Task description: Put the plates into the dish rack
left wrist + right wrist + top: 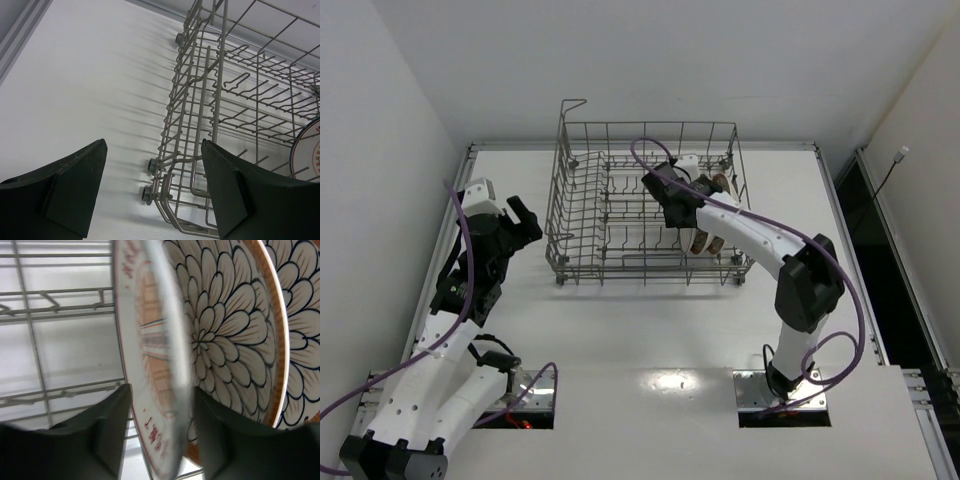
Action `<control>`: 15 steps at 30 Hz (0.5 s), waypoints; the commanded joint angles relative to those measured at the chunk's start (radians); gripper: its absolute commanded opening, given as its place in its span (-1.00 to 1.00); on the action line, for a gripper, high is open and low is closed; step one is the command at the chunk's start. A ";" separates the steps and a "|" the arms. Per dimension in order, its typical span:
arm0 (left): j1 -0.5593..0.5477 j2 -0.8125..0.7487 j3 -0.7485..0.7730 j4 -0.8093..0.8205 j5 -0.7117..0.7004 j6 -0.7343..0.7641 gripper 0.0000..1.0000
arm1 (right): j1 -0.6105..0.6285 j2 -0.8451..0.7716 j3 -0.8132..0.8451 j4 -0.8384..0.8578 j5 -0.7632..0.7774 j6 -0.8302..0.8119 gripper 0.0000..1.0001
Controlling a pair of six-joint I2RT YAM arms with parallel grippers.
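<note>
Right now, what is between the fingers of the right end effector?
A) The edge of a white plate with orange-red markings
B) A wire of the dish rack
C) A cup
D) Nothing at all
A: in the right wrist view, the right end effector has one finger on each side of the white plate. The petal-pattern plate stands just behind it in the dish rack.

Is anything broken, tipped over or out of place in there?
Nothing stands out. The dish rack sits level on the table, and the plates stand on edge at its right end, none chipped that I can see. The right gripper has its jaws on the rim of the white plate, beside the petal-patterned plate.
</note>
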 commanded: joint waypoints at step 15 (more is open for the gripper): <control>-0.007 -0.002 0.004 0.013 -0.013 0.018 0.47 | -0.013 -0.361 0.098 -0.103 -0.256 -0.126 0.99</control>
